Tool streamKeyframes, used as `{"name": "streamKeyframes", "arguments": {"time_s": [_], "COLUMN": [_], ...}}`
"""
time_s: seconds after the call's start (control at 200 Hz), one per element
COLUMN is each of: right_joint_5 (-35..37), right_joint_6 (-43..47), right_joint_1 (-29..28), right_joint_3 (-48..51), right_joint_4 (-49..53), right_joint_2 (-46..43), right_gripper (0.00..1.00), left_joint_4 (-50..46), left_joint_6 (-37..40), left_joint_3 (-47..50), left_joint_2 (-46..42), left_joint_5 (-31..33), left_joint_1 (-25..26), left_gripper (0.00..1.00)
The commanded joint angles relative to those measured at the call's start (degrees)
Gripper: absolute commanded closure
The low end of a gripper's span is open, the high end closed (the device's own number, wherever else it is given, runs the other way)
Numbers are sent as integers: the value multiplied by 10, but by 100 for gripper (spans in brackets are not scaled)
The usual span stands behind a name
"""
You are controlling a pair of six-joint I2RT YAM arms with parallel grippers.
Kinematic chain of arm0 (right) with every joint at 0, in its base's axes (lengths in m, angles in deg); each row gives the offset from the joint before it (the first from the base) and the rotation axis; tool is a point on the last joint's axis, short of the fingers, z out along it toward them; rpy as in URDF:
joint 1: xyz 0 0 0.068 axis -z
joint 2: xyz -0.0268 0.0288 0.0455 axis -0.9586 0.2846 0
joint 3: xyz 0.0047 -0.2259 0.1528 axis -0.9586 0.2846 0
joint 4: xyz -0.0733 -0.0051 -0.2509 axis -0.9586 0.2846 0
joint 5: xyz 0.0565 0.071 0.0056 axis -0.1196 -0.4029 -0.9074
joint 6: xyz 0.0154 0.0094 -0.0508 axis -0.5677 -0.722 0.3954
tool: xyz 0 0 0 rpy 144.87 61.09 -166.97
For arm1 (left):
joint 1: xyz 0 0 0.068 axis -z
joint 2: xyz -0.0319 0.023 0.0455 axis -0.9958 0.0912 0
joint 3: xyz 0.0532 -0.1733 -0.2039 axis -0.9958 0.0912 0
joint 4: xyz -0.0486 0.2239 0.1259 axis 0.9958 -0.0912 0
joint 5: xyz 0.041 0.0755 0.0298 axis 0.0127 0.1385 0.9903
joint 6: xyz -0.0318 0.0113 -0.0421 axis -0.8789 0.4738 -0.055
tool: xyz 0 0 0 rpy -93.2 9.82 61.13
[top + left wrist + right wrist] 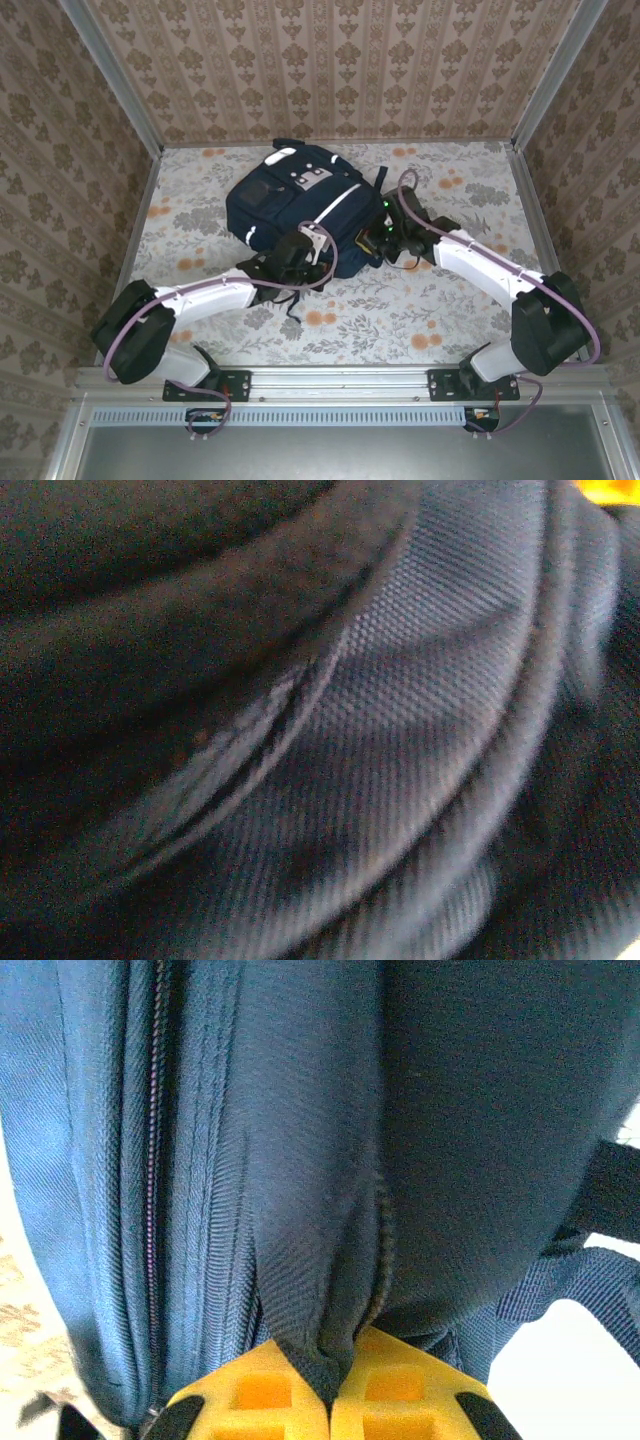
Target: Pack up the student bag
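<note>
The student bag [290, 195], navy blue with white stripes and grey patches, lies at the middle back of the table. My left gripper [298, 252] is pressed against its near edge. The left wrist view is close against the bag's dark weave and piping [400, 730], with the fingers hidden. That gripper is shut, and whether it pinches cloth I cannot tell. My right gripper [372, 238] is at the bag's right side. Its yellow fingers [260, 1395] are shut on a fold of the bag's fabric [300, 1160] beside a zip; the gripper [330, 1392] points straight into the bag.
A floral cloth [400, 320] covers the table. Patterned walls on metal posts [535, 100] close in the left, back and right. A dark strap [290, 300] trails from the bag toward the near edge, and another strap [590, 1280] hangs at the bag's right.
</note>
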Motion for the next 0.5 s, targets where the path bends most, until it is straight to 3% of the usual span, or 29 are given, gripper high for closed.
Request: {"name": "streamKeyframes", "arguments": {"time_s": [0.0,0.07,0.155,0.195,0.285,0.495], "right_joint_5": [-85,-104,-130,-140,-156,-113], "right_joint_6": [58,91,146,177,241,348], "right_joint_1": [-80,-102,-116,-118,-118,-103], "right_joint_3": [-3,-14,-29,-35,-53,-121], "right_joint_4": [-36,-33,-11,7,63,171], "right_joint_2": [20,35,39,32,3,-20], "right_gripper": [100,90,52,42,31,24], "left_joint_4": [35,4,-43,-64,-111,-186], "left_joint_6": [2,-1,-9,-14,-24,-42], "left_joint_3": [14,45,84,102,135,189], "left_joint_2": [-64,-116,-184,-221,-299,-420], "left_joint_5": [-14,4,22,28,42,35], "left_joint_1": [11,8,-2,-10,-26,-79], "left_gripper": [100,100,100,100,100,100]}}
